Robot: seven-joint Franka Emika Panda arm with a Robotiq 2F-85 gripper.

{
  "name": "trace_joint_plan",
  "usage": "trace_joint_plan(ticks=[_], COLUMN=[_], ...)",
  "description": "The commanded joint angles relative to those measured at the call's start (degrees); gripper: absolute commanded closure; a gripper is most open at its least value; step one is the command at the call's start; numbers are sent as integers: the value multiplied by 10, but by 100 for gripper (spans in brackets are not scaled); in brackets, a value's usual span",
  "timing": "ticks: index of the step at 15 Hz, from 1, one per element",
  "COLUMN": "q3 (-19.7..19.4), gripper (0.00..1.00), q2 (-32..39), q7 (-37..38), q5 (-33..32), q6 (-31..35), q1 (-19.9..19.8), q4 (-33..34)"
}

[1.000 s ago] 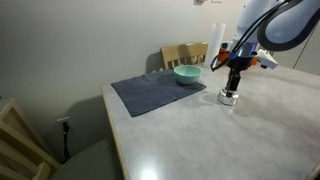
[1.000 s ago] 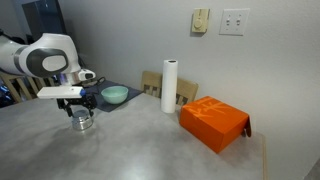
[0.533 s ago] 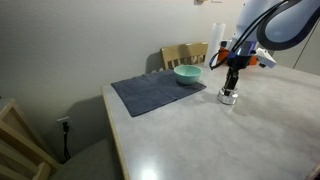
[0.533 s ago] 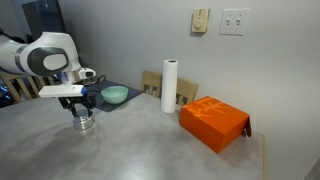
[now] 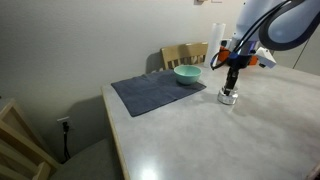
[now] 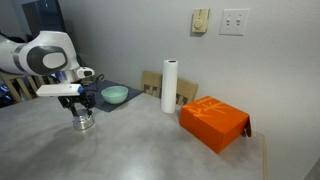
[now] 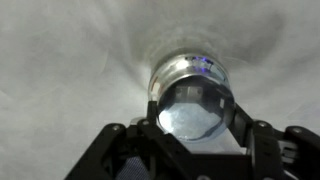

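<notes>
A small silver metal jar (image 7: 192,98) stands upright on the pale table (image 5: 200,140). In the wrist view its round rim fills the space between the two black fingers, which press on both sides. My gripper (image 7: 193,120) is shut on the jar. In both exterior views the gripper (image 5: 231,92) (image 6: 82,113) points straight down over the jar (image 5: 229,98) (image 6: 83,123), which rests on the tabletop just beside a dark grey cloth mat (image 5: 155,92).
A teal bowl (image 5: 187,74) (image 6: 114,95) sits on the mat's far end. A wooden chair (image 5: 184,54) stands behind the table. A paper towel roll (image 6: 169,86) and an orange cardboard box (image 6: 213,122) lie further along the table.
The fingers have closed on the jar since a second ago. The arm and jar stay where they were.
</notes>
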Motion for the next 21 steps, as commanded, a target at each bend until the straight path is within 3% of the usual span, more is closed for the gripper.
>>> trace_joint_plan(ticks=[1,6,12,15,17,21], q3=[-10,-26,-28,-1,7,3], gripper=[56,56,56,56,56,56], q2=[-50,-123,-154,-127,-104,-42], q7=[38,79,27,-57,-94,-92], q5=[-20,-24,65,172,208,193], q6=[14,55,116,97,76,20], q1=[8,-6,-82,-135,-155,-159], q4=[-45,-102,-141,-116,-92,-29])
